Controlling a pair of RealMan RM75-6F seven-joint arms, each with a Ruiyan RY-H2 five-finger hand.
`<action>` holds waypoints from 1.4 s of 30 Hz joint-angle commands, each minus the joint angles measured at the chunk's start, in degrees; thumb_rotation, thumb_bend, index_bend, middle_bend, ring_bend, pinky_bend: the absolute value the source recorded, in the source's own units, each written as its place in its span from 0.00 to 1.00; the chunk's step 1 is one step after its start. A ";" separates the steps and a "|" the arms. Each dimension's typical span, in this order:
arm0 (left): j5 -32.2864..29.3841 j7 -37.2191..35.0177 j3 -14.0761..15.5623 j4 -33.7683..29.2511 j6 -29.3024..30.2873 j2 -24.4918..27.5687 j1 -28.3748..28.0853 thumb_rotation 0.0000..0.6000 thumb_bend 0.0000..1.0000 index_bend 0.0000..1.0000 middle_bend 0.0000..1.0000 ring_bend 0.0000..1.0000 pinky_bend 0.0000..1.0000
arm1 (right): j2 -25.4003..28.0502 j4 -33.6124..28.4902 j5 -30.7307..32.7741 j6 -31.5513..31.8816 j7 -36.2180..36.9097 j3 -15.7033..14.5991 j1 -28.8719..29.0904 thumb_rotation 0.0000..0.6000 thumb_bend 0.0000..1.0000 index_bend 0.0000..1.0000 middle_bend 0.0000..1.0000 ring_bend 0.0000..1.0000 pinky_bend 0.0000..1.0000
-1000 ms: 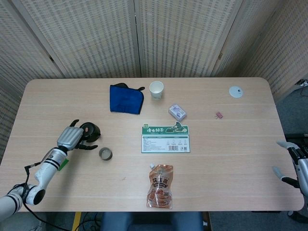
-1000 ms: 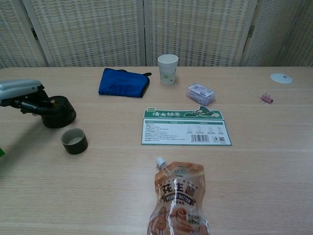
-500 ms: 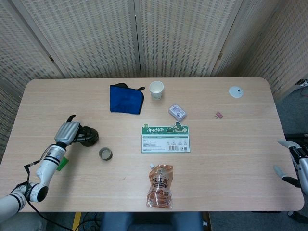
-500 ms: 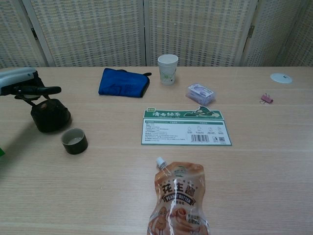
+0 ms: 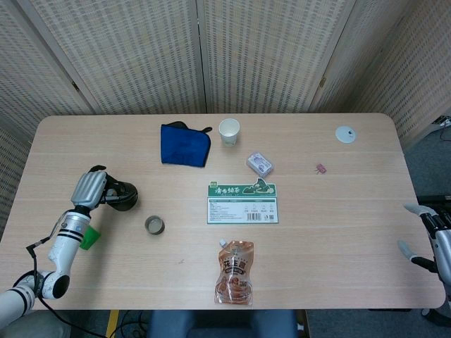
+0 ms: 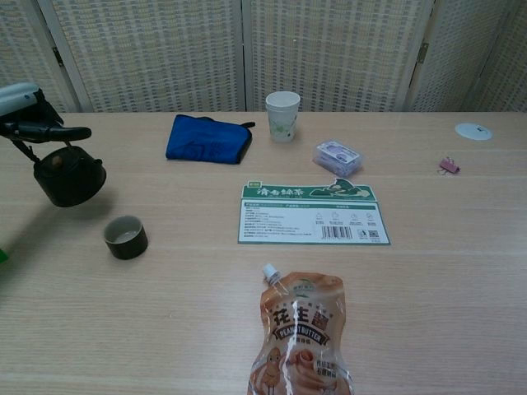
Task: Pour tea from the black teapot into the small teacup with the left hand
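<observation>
The black teapot (image 5: pixel 122 196) (image 6: pixel 69 176) hangs by its thin handle from my left hand (image 5: pixel 89 188) (image 6: pixel 30 117), which grips the handle at the table's left side. The pot looks lifted a little off the table and hangs tilted. The small dark teacup (image 5: pixel 154 225) (image 6: pixel 125 237) stands on the table to the right of the pot and nearer the front edge, apart from it. My right hand (image 5: pixel 431 236) shows at the far right edge in the head view, fingers apart and holding nothing.
A blue cloth (image 6: pixel 203 138), a paper cup (image 6: pixel 282 115) and a small packet (image 6: pixel 337 156) lie at the back. A green card (image 6: pixel 313 214) and a peanut butter pouch (image 6: pixel 303 329) occupy the middle. A pink clip (image 6: pixel 448 166) and white disc (image 6: pixel 473 131) lie right.
My left hand has closed on the teapot's handle, raised the pot and carried it left, away from the teacup. The right hand has barely moved.
</observation>
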 commanded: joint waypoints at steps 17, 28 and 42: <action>-5.28 10.75 -3.36 -5.86 7.22 1.49 2.70 0.44 0.23 1.00 1.00 1.00 0.48 | -0.49 0.53 -0.77 0.01 0.50 -0.23 0.28 1.00 0.20 0.26 0.30 0.22 0.19; -4.50 11.19 -3.29 -7.67 8.88 2.53 3.68 0.61 0.40 1.00 1.00 1.00 0.54 | -0.52 0.73 -1.00 0.31 0.81 -0.36 0.17 1.00 0.20 0.26 0.30 0.22 0.19; 0.64 11.52 -0.82 -13.32 12.08 5.77 5.68 0.59 0.47 1.00 1.00 1.00 0.55 | -0.93 1.13 -1.37 0.00 1.12 -0.48 0.52 1.00 0.20 0.26 0.30 0.22 0.19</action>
